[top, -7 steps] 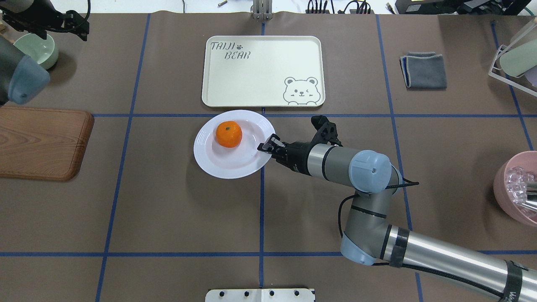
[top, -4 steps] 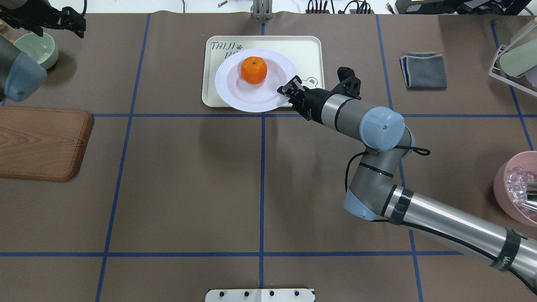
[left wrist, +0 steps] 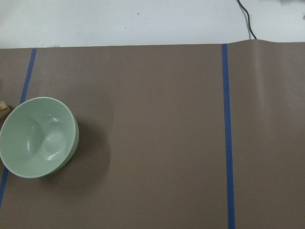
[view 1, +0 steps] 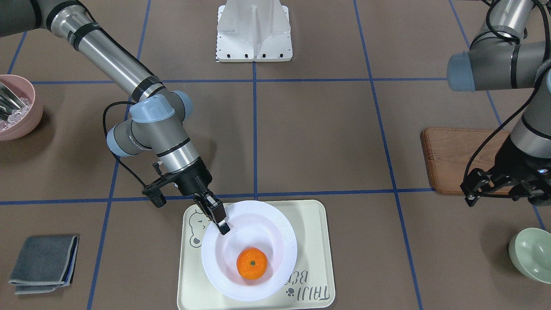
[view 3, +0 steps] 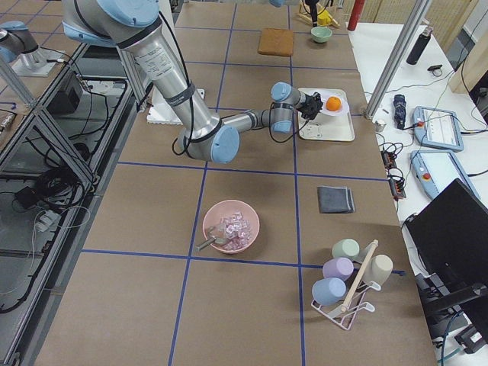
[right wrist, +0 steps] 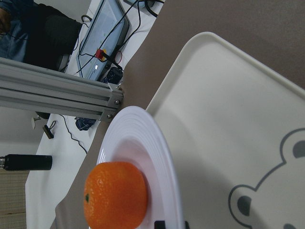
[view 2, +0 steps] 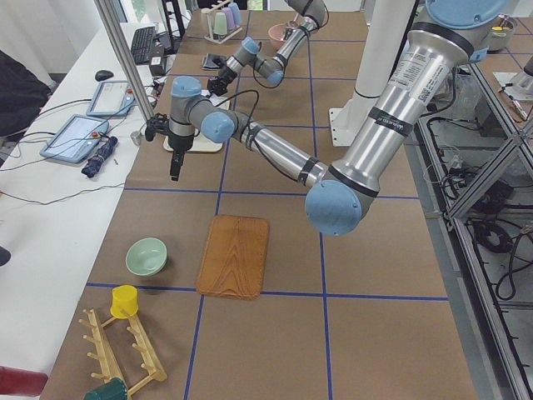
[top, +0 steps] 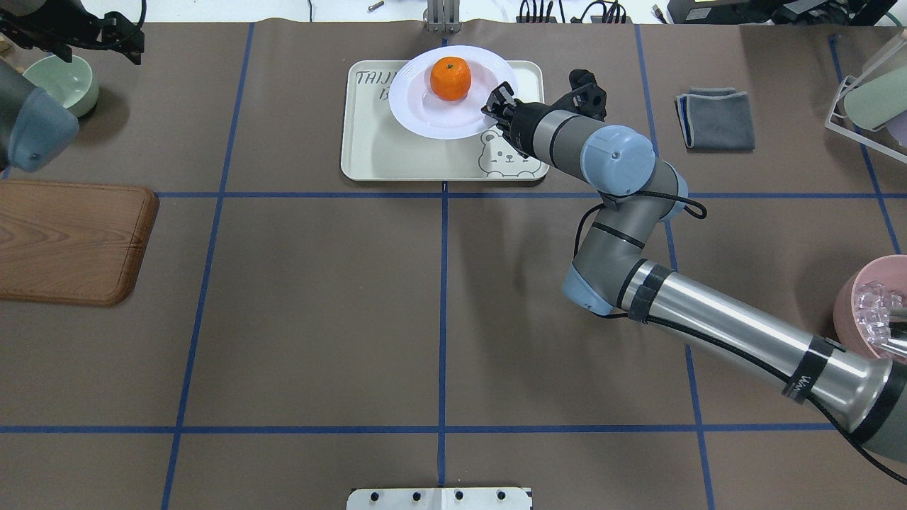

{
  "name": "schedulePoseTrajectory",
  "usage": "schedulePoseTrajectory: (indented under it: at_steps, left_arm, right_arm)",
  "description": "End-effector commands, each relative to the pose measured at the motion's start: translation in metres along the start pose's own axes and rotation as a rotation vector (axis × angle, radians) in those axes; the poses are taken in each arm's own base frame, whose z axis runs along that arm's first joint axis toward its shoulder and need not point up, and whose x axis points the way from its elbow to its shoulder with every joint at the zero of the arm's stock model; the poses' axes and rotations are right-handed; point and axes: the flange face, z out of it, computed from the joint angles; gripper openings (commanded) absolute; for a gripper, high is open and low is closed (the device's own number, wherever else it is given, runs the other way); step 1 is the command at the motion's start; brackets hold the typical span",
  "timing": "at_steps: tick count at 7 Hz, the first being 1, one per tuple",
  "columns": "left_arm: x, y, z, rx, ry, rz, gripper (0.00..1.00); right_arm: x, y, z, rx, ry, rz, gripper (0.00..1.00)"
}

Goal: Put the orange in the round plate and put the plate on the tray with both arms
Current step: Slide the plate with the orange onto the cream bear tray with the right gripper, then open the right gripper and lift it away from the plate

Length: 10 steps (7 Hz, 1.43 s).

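At the far left of the overhead view, my left gripper [view 2: 174,169] hangs above the brown table near a pale-green bowl [top: 60,85]. Its fingers are hidden from the cameras that matter, so I cannot tell whether they are spread or closed. Nearer the robot on that side lies a brown wooden board [top: 71,241]. In the middle, at the table's far edge, sits the cream tray [top: 397,152] with its bear drawing. The white round plate [top: 425,117] is over the tray's far half and looks lifted clear of it. The orange [top: 451,78] rests in the plate's sunken centre. Just right of it, my right gripper [top: 499,99] has its fingers pinched tight on the plate's rim, and its arm stretches in from the lower right. Further right lie a folded grey cloth [top: 717,119] and, at the edge, a pink bowl [top: 847,304] holding clear pieces.
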Motion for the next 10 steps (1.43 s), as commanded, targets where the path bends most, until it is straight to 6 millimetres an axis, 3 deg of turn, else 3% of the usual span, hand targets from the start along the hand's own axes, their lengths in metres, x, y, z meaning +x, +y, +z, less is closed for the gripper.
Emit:
schedulePoseTrajectory:
  at_steps: [1,2,3,4,5,6,7,8,9,10]
  left_arm:
    - [-0.002,0.002,0.003,-0.004,-0.002,-0.001,0.99]
    - [-0.002,0.003,0.005,-0.007,-0.004,-0.001,0.99]
    - [-0.005,0.004,0.006,-0.009,-0.006,-0.001,0.99]
    - [-0.005,0.004,0.006,-0.009,-0.006,-0.001,0.99]
    - [-0.005,0.005,0.006,-0.009,-0.006,-0.001,0.99]
    - [-0.005,0.004,0.005,-0.007,-0.005,-0.002,0.99]
    - [-0.005,0.004,0.005,-0.007,-0.005,-0.002,0.99]
    - [-0.005,0.005,0.004,-0.007,-0.003,-0.001,0.99]
    - [-0.005,0.005,0.004,-0.011,0.002,0.001,0.99]
    - [-0.016,0.014,0.004,-0.018,0.000,0.016,0.99]
  right_arm:
    - [0.009,0.011,0.010,-0.028,0.039,-0.006,0.00]
    - [0.013,0.019,0.011,-0.037,0.045,-0.008,0.00]
    - [0.015,0.019,0.012,-0.032,0.061,-0.015,0.53]
    - [0.012,0.021,0.010,-0.026,0.085,-0.079,1.00]
    - [-0.001,0.008,-0.013,-0.060,0.144,-0.140,1.00]
    - [-0.028,-0.011,-0.040,-0.141,0.279,-0.185,1.00]
    - [-0.040,-0.035,-0.072,-0.224,0.387,-0.240,1.00]
    - [-0.038,-0.080,-0.105,-0.308,0.469,-0.277,1.00]
    - [-0.026,-0.141,-0.146,-0.347,0.538,-0.291,1.00]
    - [0.004,-0.192,-0.191,-0.357,0.595,-0.359,1.00]
